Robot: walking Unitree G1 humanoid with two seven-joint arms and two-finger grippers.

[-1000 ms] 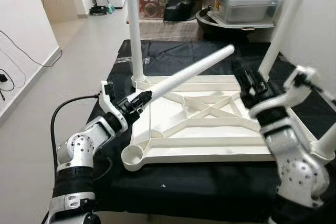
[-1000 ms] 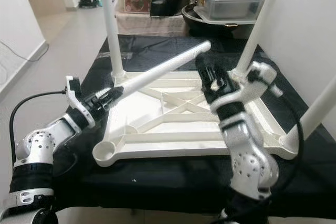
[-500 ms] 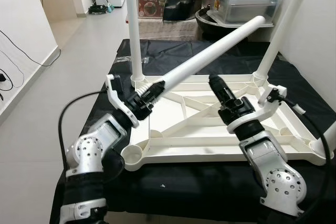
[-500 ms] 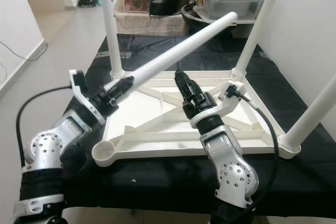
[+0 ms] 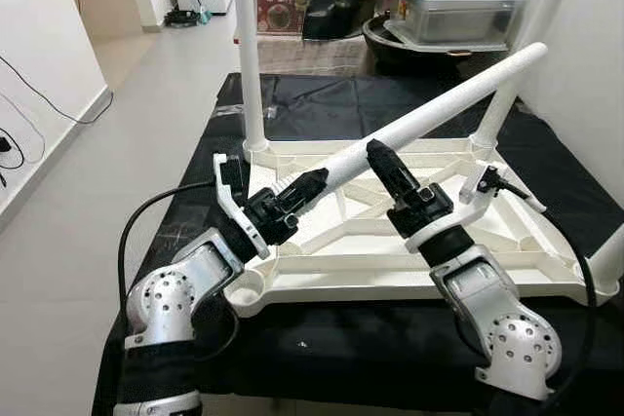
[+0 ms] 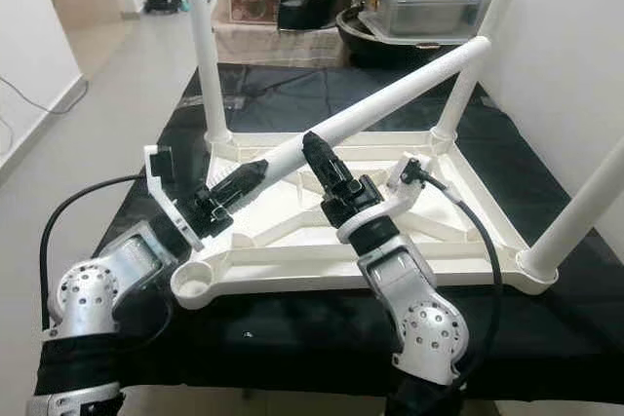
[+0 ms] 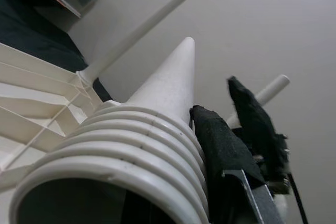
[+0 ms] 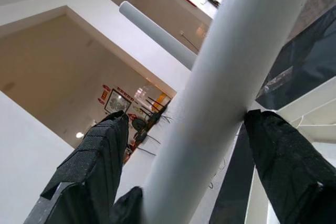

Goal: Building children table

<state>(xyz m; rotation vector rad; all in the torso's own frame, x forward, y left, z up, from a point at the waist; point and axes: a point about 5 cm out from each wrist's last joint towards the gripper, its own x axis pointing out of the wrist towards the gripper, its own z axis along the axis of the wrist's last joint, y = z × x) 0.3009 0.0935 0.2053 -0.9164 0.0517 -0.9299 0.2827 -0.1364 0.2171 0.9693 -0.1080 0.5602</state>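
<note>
The white children's table [image 5: 322, 262] lies upside down on a black-covered surface. Three legs stand in its corner sockets: back left [image 5: 250, 56], back right [image 5: 502, 109] and front right [image 5: 609, 260]. The front-left socket [image 5: 249, 291] is bare. My left gripper [image 5: 310, 182] is shut on the ribbed threaded end [image 7: 121, 150] of a loose white leg [image 5: 439, 102], which slants up to the right over the table. My right gripper [image 5: 375, 151] straddles this leg near its lower part, open. One finger [image 8: 283, 150] touches the leg [image 8: 231, 87]; the other finger [image 8: 94, 156] stands apart from it.
Stacked plastic bins and a box [image 5: 458, 12] crowd the area behind the table. A white wall [image 5: 585, 46] runs close along the right. Open grey floor [image 5: 127, 133] lies to the left, with cables by the left wall. The black cloth [image 5: 390, 338] extends in front.
My left gripper has swung the loose leg up and to the right. My right gripper has come left from the back-right corner and now has its fingers on both sides of the leg.
</note>
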